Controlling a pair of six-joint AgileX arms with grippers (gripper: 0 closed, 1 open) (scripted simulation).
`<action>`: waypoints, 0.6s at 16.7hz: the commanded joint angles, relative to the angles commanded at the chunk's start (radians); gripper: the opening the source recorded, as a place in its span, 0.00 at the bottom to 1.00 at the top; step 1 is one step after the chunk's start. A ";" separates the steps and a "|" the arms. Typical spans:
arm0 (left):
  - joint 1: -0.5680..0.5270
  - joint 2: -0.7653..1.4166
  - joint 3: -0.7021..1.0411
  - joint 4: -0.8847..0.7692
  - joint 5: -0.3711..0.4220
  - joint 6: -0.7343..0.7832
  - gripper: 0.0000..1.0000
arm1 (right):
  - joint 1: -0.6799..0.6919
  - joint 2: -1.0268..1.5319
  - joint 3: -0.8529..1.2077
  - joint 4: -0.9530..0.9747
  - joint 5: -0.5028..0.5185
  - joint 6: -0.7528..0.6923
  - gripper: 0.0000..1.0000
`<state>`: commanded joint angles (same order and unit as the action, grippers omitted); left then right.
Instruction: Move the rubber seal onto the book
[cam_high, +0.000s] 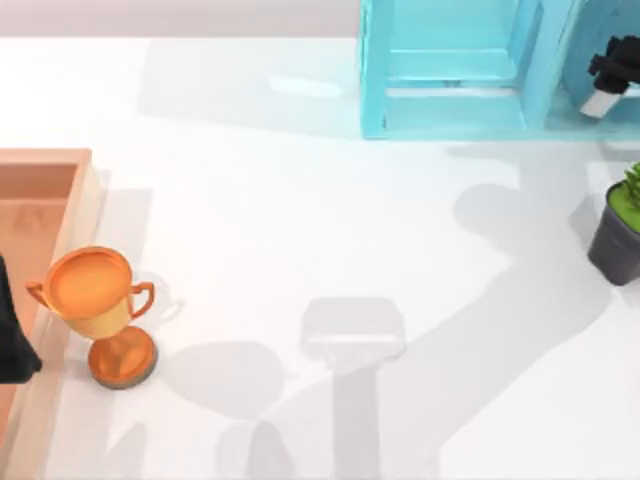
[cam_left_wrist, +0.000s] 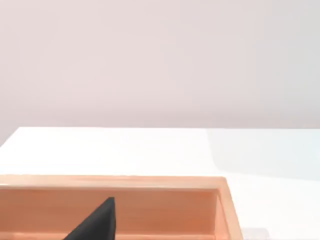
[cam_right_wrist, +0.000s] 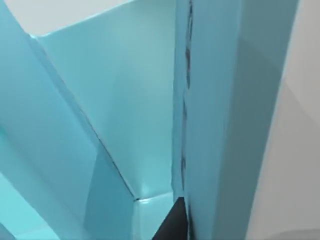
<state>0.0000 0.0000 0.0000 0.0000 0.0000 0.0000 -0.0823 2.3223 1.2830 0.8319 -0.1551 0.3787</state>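
My left end effector (cam_high: 12, 340) sits over the wooden tray (cam_high: 60, 200); right end effector (cam_high: 610, 75) by the light-blue shelf unit (cam_high: 450, 110); grip states indiscernible.

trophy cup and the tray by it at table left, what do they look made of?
Trophy cup: looks like polished metal, copper or bronze tone, going by its orange sheen and bright highlights in bowl and base; could equally be lacquered plastic. Tray: looks like light wood with a matte finish, judging by its flat tan-orange walls with pale top edges and no gloss; no grain visible, so not certain.
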 joint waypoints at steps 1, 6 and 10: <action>0.000 0.000 0.000 0.000 0.000 0.000 1.00 | 0.000 0.000 0.000 0.000 0.000 0.000 0.00; 0.000 0.000 0.000 0.000 0.000 0.000 1.00 | 0.000 0.000 0.000 0.000 0.000 0.000 0.00; 0.000 0.000 0.000 0.000 0.000 0.000 1.00 | 0.008 -0.025 -0.038 0.012 0.043 -0.016 0.00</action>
<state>0.0000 0.0000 0.0000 0.0000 0.0000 0.0000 -0.0745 2.2975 1.2451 0.8440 -0.1121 0.3624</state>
